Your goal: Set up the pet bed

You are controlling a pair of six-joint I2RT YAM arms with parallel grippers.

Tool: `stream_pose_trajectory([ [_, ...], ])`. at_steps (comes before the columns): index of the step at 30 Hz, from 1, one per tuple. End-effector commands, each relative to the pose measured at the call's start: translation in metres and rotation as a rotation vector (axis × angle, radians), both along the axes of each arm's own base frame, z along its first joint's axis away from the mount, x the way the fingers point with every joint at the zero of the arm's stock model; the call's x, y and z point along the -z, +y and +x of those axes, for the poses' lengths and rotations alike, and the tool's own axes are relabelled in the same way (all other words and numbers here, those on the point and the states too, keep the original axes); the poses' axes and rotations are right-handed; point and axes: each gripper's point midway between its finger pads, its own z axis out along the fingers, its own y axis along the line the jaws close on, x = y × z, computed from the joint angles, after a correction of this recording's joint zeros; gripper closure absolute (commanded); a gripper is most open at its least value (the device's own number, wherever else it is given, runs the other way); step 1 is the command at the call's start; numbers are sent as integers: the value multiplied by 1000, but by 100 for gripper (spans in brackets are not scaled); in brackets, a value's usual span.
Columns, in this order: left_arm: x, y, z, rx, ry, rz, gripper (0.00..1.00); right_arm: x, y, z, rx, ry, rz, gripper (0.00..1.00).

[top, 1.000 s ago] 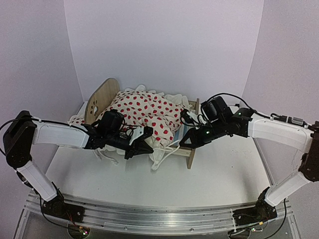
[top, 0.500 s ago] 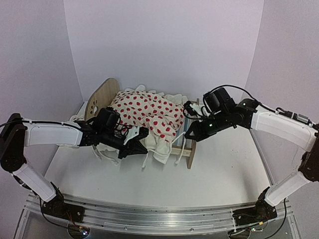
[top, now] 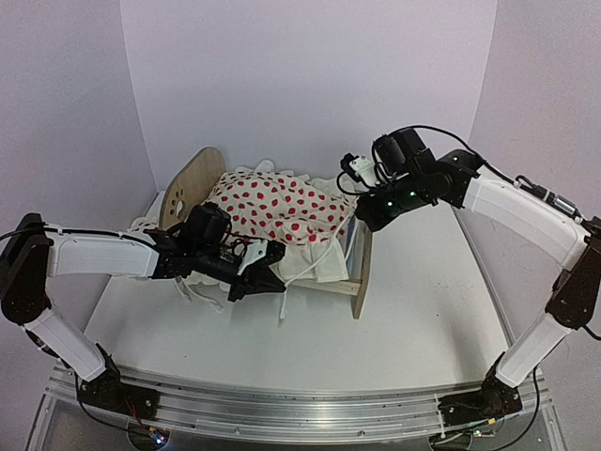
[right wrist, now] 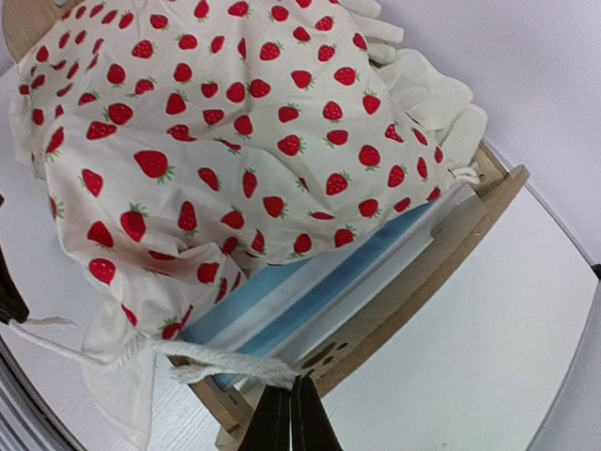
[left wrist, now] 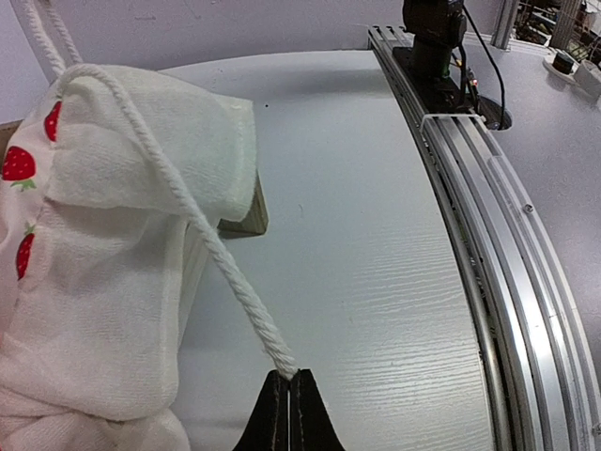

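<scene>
The pet bed (top: 192,183) is a light-wood frame with a rounded headboard at the left and a lower footboard (top: 363,268) at the right. Its blue-and-white striped mattress (right wrist: 319,296) shows under a strawberry-print white blanket (top: 277,207) heaped on the bed. My left gripper (top: 274,281) hovers low in front of the bed, shut on a white cord (left wrist: 225,263) that runs up to the blanket's white edge (left wrist: 122,272). My right gripper (top: 362,220) hangs above the footboard (right wrist: 441,254), shut on a frayed white cord (right wrist: 225,362) of the blanket. In the wrist views each gripper's tip, left (left wrist: 289,378) and right (right wrist: 296,385), pinches its cord.
White backdrop walls enclose the table on three sides. An aluminium rail (top: 282,404) runs along the near edge, also seen at the right of the left wrist view as the rail (left wrist: 488,235). More loose white cords (top: 202,296) trail onto the table left of the left gripper.
My right gripper has risen and moved back over the footboard, drawing the cord and the blanket's hanging edge up. My left gripper has barely moved, staying low.
</scene>
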Motion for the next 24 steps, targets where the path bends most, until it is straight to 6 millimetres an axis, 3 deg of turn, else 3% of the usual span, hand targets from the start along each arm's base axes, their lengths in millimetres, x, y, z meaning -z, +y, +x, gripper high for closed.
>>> stream_pose_trajectory([
  [1,-28,-17,3,29,-43,-82,100,-18,-28,2,32,-69,-130,100],
  [5,-26,-17,5,24,-47,-78,100,-27,-34,1,39,-89,-138,100],
  [13,-26,-18,7,18,-61,-78,100,-19,-27,-2,26,-51,-116,100],
  [18,-25,-17,8,12,-68,-74,100,11,-21,-8,7,32,-124,100],
  [24,-25,-17,8,13,-69,-75,100,64,-13,-17,-1,184,-143,100],
])
